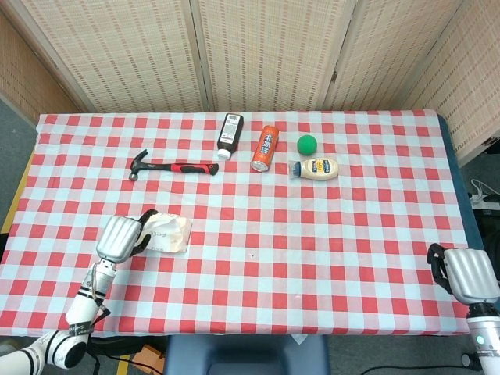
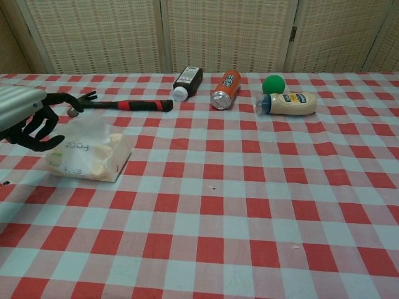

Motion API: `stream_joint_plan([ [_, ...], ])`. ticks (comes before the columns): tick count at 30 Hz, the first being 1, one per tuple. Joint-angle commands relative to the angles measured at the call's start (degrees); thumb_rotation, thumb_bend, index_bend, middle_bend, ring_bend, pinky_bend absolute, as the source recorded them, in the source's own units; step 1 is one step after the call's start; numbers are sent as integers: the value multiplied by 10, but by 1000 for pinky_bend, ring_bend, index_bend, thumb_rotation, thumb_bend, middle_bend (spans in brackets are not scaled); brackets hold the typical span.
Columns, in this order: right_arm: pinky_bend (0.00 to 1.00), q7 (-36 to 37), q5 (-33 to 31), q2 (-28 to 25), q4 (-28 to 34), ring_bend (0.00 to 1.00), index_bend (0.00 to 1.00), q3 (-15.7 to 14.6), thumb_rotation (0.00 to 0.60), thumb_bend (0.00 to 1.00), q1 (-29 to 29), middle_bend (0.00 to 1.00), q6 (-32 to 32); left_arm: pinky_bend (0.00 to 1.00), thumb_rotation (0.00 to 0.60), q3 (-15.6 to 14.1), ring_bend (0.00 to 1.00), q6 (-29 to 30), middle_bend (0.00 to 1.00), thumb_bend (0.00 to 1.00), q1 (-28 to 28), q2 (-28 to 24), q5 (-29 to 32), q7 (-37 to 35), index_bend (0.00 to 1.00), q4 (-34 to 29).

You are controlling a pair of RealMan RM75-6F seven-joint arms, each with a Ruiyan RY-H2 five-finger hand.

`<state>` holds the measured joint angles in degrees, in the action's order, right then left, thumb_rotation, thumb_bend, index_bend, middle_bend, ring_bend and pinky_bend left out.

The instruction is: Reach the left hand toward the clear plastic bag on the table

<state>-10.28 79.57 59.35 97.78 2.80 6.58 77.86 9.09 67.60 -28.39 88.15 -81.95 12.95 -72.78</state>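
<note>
A table point(image 1: 328, 258) covered in a red-and-white checked cloth fills both views, with woven screens behind it. Along the far side lie a hammer point(image 1: 173, 166) with a red and black handle, a dark bottle point(image 1: 229, 135), an orange can point(image 1: 266, 148), a green ball point(image 1: 307, 144) and a pale squeeze bottle point(image 1: 316, 168), all well apart from the action. On the near left part of the table lies the clear plastic bag point(image 2: 93, 149), soft and slumped, holding something pale, with handwriting on its side; its long axis runs roughly left to right across the table. The left hand point(image 1: 121, 237) sits at the bag's left end, its dark fingers point(image 2: 38, 128) spread and curved toward the bag, holding nothing; from the head view the fingertips seem to overlap the bag's edge, though whether they actually touch it cannot be told. The bag lies just to the right of those fingers, so the reach looks nearly complete. The right hand point(image 1: 467, 273) rests at the table's near right edge, far from the bag; its fingers are mostly hidden, so their spread cannot be told.
</note>
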Motion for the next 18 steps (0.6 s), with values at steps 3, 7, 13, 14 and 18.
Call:
stream_joint_plan([
  [3, 980, -2, -3, 0, 0, 731, 1000, 1, 600, 364, 1, 870, -2, 919, 600, 1, 775, -3, 785, 416, -7, 18, 10, -4, 402, 23],
  [7, 980, -7, -6, 1, 0, 731, 1000, 1, 600, 364, 2, 870, -4, 931, 600, 1, 800, 17, 851, 428, -6, 30, 3, -9, 549, 39],
  [13, 980, -12, -9, 3, 0, 731, 1000, 1, 600, 364, 3, 870, -7, 965, 600, 0, 866, 68, 968, 483, -4, 51, -22, -15, 708, 73],
  [14, 980, -12, -9, 3, 0, 731, 1000, 1, 600, 364, 3, 870, -7, 966, 600, 0, 870, 73, 975, 484, -3, 52, -24, -16, 713, 76],
  [18, 980, -12, -10, 2, 1, 731, 1000, 1, 600, 364, 3, 870, -8, 967, 600, -1, 875, 94, 989, 483, 4, 39, -31, -22, 719, 73],
])
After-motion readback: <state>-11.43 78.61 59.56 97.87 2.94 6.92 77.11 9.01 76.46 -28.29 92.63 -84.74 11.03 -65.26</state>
